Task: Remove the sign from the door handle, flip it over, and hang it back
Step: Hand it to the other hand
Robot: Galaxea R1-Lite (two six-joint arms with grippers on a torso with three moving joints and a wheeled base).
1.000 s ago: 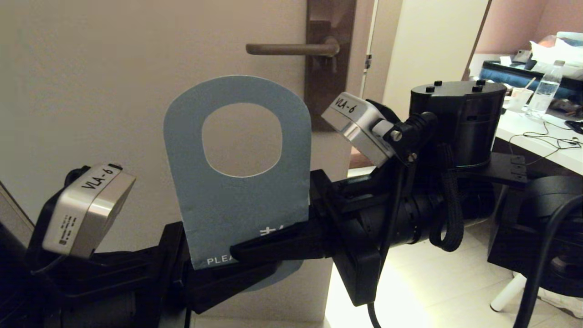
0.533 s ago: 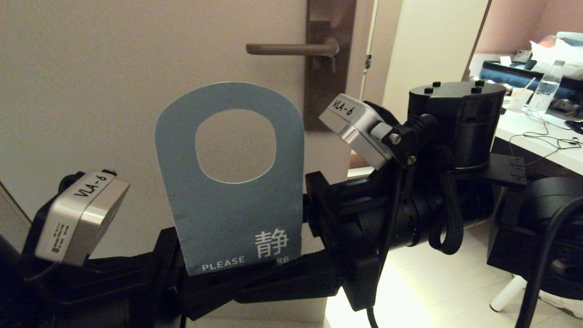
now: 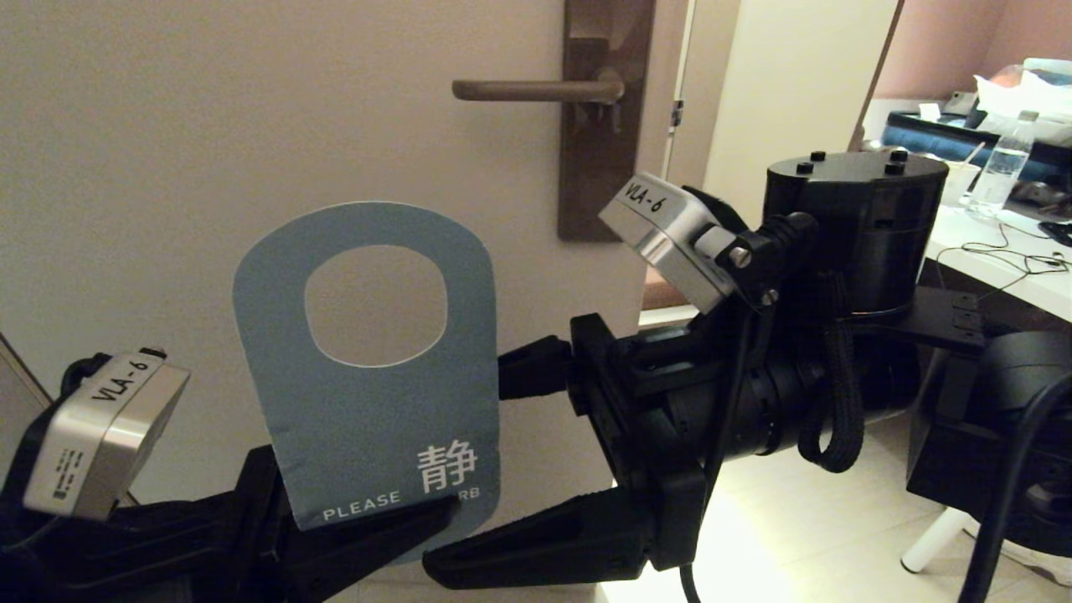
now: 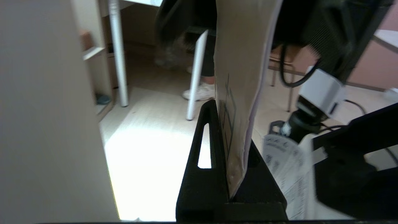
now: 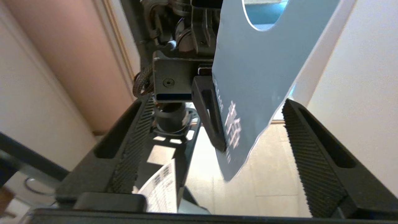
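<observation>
Left gripper (image 3: 368, 528), lowest and nearest in the head view, is pinching the lower left edge of the sign (image 3: 373, 394), holding it upright with its grey-blue "PLEASE" face toward the camera. Right gripper (image 3: 511, 469) is standing just beside it, jaws spread wide and off the card. Farther back, the door handle (image 3: 536, 90) is sitting bare on the door (image 3: 209, 126).

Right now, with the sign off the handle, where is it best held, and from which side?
By its solid lower end, below the oval hole, where the left end effector already clamps it from the left. The sign stands upright, so that leaves the hole free for the door handle. The right end effector is open.
</observation>
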